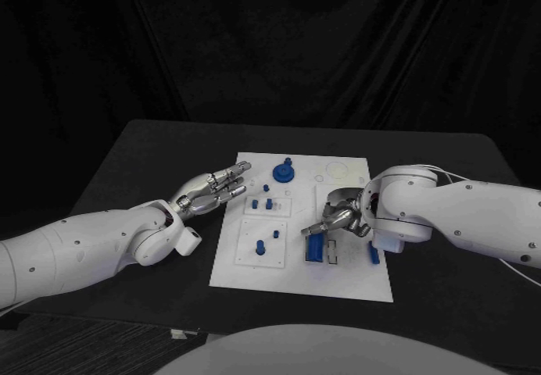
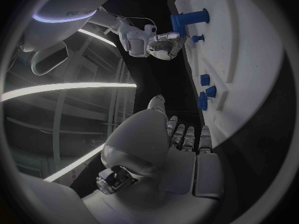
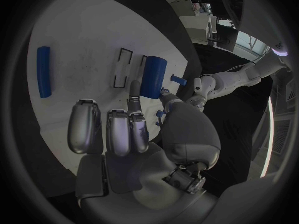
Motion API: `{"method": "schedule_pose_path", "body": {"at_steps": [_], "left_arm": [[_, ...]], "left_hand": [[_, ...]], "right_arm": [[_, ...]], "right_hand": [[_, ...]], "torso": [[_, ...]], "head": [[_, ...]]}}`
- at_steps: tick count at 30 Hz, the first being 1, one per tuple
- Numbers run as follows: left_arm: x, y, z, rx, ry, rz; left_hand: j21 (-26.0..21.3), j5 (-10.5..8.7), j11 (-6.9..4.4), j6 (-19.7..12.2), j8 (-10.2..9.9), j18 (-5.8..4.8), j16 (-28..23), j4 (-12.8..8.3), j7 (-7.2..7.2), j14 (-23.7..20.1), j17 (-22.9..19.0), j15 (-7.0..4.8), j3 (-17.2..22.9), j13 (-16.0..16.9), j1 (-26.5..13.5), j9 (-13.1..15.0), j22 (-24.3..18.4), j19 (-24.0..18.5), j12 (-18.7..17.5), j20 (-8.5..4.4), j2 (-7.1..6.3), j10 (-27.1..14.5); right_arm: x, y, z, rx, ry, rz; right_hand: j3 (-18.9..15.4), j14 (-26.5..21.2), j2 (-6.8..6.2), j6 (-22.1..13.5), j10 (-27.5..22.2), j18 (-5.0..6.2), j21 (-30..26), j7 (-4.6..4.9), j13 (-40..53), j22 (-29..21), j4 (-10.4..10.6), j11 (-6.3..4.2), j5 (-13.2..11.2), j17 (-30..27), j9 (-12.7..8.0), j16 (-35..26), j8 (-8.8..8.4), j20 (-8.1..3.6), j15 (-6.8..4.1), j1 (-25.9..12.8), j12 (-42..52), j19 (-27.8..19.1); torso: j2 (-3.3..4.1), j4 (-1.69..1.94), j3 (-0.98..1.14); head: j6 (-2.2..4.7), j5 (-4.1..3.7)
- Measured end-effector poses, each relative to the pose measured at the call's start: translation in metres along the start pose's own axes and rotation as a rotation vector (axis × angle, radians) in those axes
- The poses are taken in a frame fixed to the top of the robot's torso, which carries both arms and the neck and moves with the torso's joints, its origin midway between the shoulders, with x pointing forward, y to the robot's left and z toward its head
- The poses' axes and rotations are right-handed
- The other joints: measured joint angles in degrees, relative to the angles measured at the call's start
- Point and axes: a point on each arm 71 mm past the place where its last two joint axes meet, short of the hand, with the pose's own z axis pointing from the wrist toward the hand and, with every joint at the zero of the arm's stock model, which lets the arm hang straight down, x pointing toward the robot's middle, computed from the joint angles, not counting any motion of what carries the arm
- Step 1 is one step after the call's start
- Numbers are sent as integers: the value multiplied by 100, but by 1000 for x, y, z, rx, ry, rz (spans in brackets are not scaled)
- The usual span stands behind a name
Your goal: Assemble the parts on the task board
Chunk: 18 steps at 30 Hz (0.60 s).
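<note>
Our right hand [image 1: 336, 218] is hovering right of centre over the task board [image 1: 349, 281], fingers nearly closed and holding nothing, one fingertip [image 3: 134, 87] reaching toward the blue block [image 1: 313, 248]. Our left hand [image 1: 212, 191] is floating at the board's left edge, fingers extended, empty. Small blue parts [image 1: 262, 248] are standing left of centre.

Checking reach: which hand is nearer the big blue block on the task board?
Right. The right hand hovers right at the blue block; the left hand sits off the task board's far-left edge.
</note>
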Motion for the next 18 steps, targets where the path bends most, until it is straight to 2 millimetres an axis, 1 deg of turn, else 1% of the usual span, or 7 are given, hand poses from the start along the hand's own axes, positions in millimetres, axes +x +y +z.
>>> {"method": "schedule_pose_path", "body": {"at_steps": [3, 5, 6, 9, 12, 17, 18], "left_arm": [[0, 0, 0, 0, 2, -2], [0, 0, 0, 0, 3, -3], [0, 0, 0, 0, 4, -3], [0, 0, 0, 0, 5, -4], [1, 0, 0, 0, 7, -5], [1, 0, 0, 0, 10, -8], [1, 0, 0, 0, 10, -8]], "left_hand": [[0, 0, 0, 0, 0, 0, 0, 0, 0, 0, 0, 0, 0, 0, 0, 0, -2, 0, 0, 0, 0, 0], [0, 0, 0, 0, 0, -1, 0, 0, 0, 0, 0, 0, 0, 0, 0, 0, -2, 0, 0, 0, 0, 0], [0, 0, 1, 0, 0, 0, 0, 0, 0, 0, 0, 1, 0, 0, 0, 0, -2, -1, 0, 1, 0, 0], [0, 0, 22, 0, 0, 0, 0, 0, 0, 0, 0, 1, 0, 0, 0, 0, 0, -1, 0, 1, 0, -21], [0, 0, 21, 0, 0, 0, 0, 0, 0, -37, 0, 38, 0, 0, 1, 0, 2, -1, 0, 2, 0, -17], [0, 0, 21, 0, 0, 0, 0, 0, 0, -37, 0, 38, 0, 0, 31, 0, 1, -48, 0, 50, 30, -17], [0, 0, 21, 0, 0, 0, 0, 0, 0, -37, 0, 38, 0, 0, 31, 0, 1, -47, 0, 50, 30, -17]], "right_arm": [[0, 0, 0, 0, 2, -2], [0, 1, 1, 0, 4, -3], [0, 1, 1, 0, 4, -3], [1, 1, 1, -1, 7, -5], [1, 1, 1, -1, 9, -6], [2, 1, 1, -1, 15, -10], [2, 1, 1, -1, 16, -11]], "right_hand": [[0, 0, 0, -1, 0, 0, 0, 0, 0, 0, 0, 0, -65, 0, 1, 0, 1, 0, 0, 0, 0, 0], [0, 0, 0, -3, 0, 0, -1, 3, 0, 0, 0, 0, -207, 0, 22, 0, 44, 1, 0, 0, 0, 0], [0, 0, 1, -30, 0, 0, -1, 29, 0, 0, 0, 0, -309, 0, 69, 0, 55, 0, 0, -1, 0, 0], [0, 0, 1, -31, 0, 0, -1, 30, 0, 0, 1, 0, -397, 0, 82, 0, 67, 1, 0, -1, 0, 0], [0, 0, 1, -31, 1, 0, -86, 30, 0, 0, 2, 0, -706, 0, 129, 0, 67, 1, 0, -2, 0, 0], [-80, 0, 0, -52, 1, 0, -86, 51, 0, 0, 82, 0, -732, 0, 155, -66, 99, 1, 0, -4, 0, 0], [-80, 0, 0, -53, 1, 0, -87, 51, 0, 0, 83, 0, -798, 0, 155, -66, 99, 1, 0, -4, 0, 0]], "torso": [[-1, 0, 0], [-2, 0, 0], [-2, 0, 0], [-3, -1, 0], [-3, -1, 0], [-4, -2, 0], [-4, -2, 0]], "head": [[0, 1], [0, 5], [0, 5], [0, 8], [0, 8], [0, 10], [0, 12]]}}
